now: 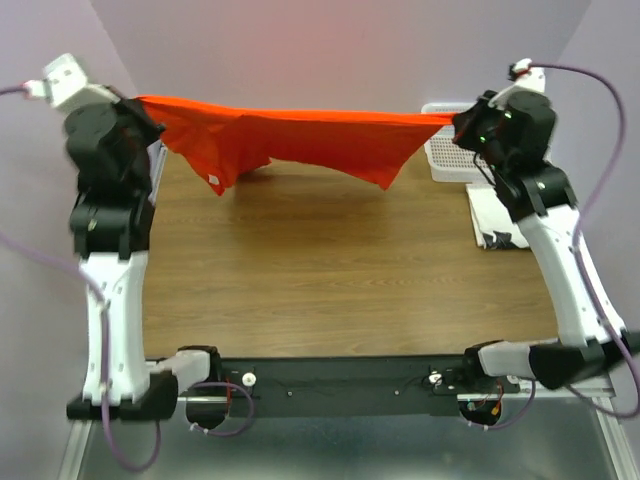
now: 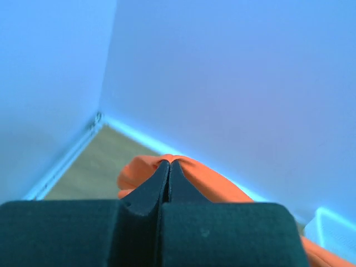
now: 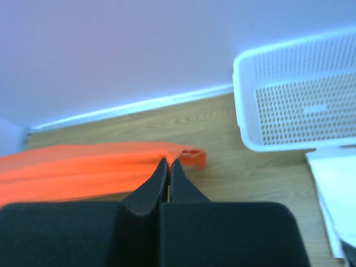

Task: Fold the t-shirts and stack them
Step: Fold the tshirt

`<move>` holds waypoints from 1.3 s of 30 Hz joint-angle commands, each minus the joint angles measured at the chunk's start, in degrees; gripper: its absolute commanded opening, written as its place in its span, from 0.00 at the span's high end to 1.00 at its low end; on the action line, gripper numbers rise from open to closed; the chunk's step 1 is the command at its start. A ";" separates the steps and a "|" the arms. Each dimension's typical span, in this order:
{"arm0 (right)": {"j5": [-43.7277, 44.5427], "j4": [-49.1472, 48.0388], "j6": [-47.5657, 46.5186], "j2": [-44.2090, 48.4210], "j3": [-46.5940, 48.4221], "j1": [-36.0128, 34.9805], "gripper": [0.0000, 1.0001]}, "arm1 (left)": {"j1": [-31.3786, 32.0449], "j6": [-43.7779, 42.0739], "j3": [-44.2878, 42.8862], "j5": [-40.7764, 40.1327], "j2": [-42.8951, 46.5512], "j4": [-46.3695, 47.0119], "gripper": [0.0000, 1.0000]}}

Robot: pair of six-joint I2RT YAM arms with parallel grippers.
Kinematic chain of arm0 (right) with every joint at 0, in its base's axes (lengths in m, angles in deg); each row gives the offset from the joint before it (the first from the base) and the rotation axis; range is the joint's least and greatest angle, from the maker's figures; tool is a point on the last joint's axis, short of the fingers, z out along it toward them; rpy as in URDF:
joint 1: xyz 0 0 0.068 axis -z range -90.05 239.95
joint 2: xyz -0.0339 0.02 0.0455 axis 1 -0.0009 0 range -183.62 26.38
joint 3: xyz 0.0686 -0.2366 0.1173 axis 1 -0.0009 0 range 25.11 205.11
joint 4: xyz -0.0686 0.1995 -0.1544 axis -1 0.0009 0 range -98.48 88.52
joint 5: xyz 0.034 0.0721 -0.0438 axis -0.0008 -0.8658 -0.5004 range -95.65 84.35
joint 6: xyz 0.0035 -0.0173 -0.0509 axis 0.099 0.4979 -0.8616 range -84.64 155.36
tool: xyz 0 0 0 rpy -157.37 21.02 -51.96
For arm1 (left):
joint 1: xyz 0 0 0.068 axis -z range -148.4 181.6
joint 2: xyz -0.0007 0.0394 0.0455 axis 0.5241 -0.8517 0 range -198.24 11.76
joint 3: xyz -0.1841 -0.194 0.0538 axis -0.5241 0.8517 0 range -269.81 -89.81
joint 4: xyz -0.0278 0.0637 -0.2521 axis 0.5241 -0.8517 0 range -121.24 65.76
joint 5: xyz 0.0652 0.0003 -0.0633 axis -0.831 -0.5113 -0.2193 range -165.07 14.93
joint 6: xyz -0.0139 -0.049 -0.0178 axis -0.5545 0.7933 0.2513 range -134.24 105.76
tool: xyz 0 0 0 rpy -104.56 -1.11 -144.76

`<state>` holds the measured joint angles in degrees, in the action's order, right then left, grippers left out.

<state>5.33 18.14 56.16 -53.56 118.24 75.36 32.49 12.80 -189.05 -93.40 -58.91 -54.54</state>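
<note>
Orange-red t-shirt (image 1: 300,135) stretched mid-air; left arm (image 1: 105,160), right arm (image 1: 540,195) raised, jaws pinched shut on opposite cloth ends.

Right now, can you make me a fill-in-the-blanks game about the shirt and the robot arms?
1. The t-shirt stretched between the two arms is bright ____.
2. The left tool and the right tool are both ____ on the t-shirt, each pinching one end.
3. The white basket sits closest to the ____ arm.

Missing words: orange; shut; right.
</note>
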 commanded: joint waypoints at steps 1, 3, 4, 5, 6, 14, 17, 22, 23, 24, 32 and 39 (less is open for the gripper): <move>0.53 2.31 -7.69 10.31 -0.92 0.26 1.00 | -0.45 -3.23 -2.36 -9.18 12.01 1.20 1.00; 0.35 2.31 -9.37 15.76 -2.50 0.26 1.00 | -0.45 -4.54 -4.02 -10.06 14.24 1.30 1.00; 0.53 2.39 -9.72 17.43 -2.94 0.18 1.00 | -0.45 -5.24 -5.77 -10.41 15.55 1.04 1.00; 1.23 2.48 -10.68 20.58 -3.29 0.26 1.00 | -0.45 -5.86 -6.57 -10.85 16.00 0.95 1.00; 1.41 2.65 -11.21 22.01 -3.82 0.26 1.00 | -0.45 -7.26 -7.36 -11.11 16.53 0.95 1.00; 3.78 3.53 -16.92 25.89 -0.40 0.26 0.99 | -0.18 -12.36 -11.50 -10.42 15.13 2.71 1.00; 2.03 3.62 -18.60 23.17 -0.74 0.26 0.99 | -0.18 -13.77 -8.17 -6.82 12.59 4.90 1.00; -0.78 3.62 -18.86 15.27 -5.40 0.35 0.99 | -0.18 -15.18 0.61 3.81 2.86 8.68 1.00; -0.53 3.62 -18.86 13.34 -6.28 0.26 0.99 | -0.18 -15.27 4.02 5.57 0.73 9.29 1.00; -0.09 3.54 -18.86 8.80 -8.11 0.26 0.99 | -0.10 -15.01 5.97 8.19 -1.55 10.69 1.00; 8.53 -7.35 -17.02 -18.38 -13.50 0.53 0.99 | 1.84 -14.66 9.17 10.94 -34.15 16.07 1.00; 7.65 -13.07 -15.96 -36.06 -4.89 2.46 0.99 | 1.93 -13.25 -3.40 14.90 -51.48 13.87 1.00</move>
<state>10.49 11.29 39.52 -86.63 107.24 76.30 34.26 -0.97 -185.29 -81.29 -111.33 -42.87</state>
